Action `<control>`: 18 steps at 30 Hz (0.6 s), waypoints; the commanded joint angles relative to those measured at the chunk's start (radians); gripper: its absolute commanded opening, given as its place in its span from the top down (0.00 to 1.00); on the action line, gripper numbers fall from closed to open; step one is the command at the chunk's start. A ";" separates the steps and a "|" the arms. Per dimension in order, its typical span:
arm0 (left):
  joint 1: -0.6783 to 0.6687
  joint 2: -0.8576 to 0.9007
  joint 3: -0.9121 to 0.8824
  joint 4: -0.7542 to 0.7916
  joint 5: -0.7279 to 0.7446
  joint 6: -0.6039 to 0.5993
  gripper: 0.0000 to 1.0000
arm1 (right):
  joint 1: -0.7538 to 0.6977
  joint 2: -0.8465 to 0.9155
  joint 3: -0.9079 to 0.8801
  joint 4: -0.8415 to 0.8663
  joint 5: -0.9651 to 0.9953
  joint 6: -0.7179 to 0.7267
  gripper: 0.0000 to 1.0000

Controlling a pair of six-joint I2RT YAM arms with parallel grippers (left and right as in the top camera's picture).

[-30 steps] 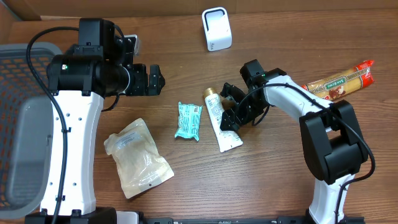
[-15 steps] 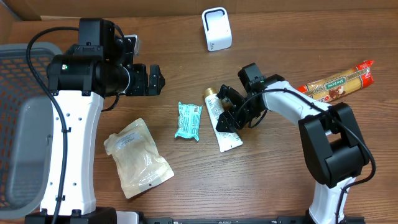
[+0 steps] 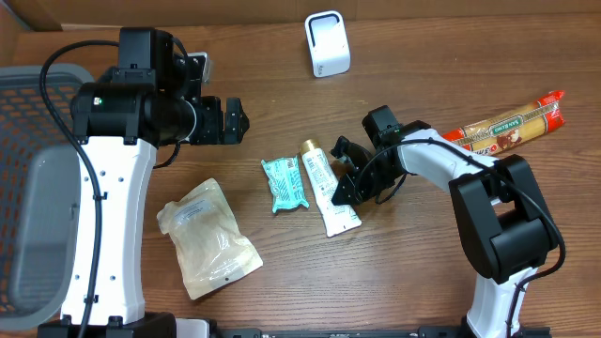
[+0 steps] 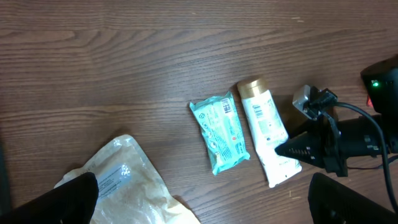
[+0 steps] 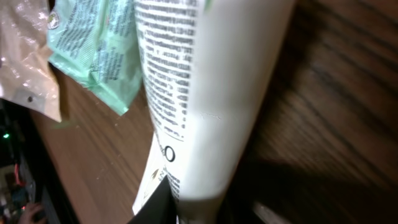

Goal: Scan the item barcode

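Note:
A white tube [image 3: 322, 191] with a gold cap [image 3: 308, 148] lies on the wooden table, cap pointing away. My right gripper [image 3: 343, 191] is low at its right side and shut on its lower half. In the right wrist view the tube [image 5: 211, 93] fills the frame with printed text showing, and one black fingertip [image 5: 158, 202] presses its left side. The white scanner [image 3: 327, 44] stands at the back centre. My left gripper [image 3: 230, 120] hangs open over the table, well left of the tube [image 4: 266, 127]. No barcode is clearly readable.
A teal packet [image 3: 285, 183] lies touching the tube's left side. A clear pouch [image 3: 207, 237] rests front left. A long orange snack pack [image 3: 515, 122] is at the far right. A grey basket [image 3: 28, 188] stands at the left edge.
My right gripper has closed on the white tube and slid it left, pushing the teal packet a little left too. The left arm has not moved.

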 commanded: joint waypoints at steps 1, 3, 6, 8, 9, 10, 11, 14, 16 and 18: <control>0.003 -0.024 0.027 0.001 0.016 0.019 0.00 | 0.008 0.052 -0.003 -0.051 0.062 0.019 0.95; 0.003 -0.024 0.027 0.001 0.016 0.019 0.00 | 0.008 0.052 0.033 -0.102 0.062 0.019 0.96; 0.003 -0.024 0.027 0.001 0.016 0.019 0.00 | 0.005 0.051 0.109 -0.183 0.063 0.019 0.96; 0.003 -0.024 0.027 0.001 0.016 0.019 0.00 | -0.003 0.047 0.172 -0.236 0.062 0.019 0.96; 0.003 -0.024 0.027 0.001 0.016 0.019 0.00 | -0.007 0.042 0.203 -0.260 0.062 0.019 0.96; 0.003 -0.024 0.027 0.001 0.016 0.019 0.00 | -0.011 0.035 0.234 -0.283 0.062 0.019 0.96; 0.003 -0.024 0.027 0.001 0.016 0.019 0.00 | -0.016 0.026 0.272 -0.309 0.061 0.019 0.96; 0.003 -0.024 0.027 0.001 0.016 0.019 0.00 | -0.031 -0.021 0.382 -0.375 0.051 0.019 0.96; 0.003 -0.024 0.027 0.001 0.016 0.019 0.00 | -0.041 -0.060 0.436 -0.401 0.043 0.019 0.96; 0.003 -0.024 0.027 0.001 0.016 0.019 0.00 | -0.050 -0.107 0.486 -0.425 0.028 0.019 0.96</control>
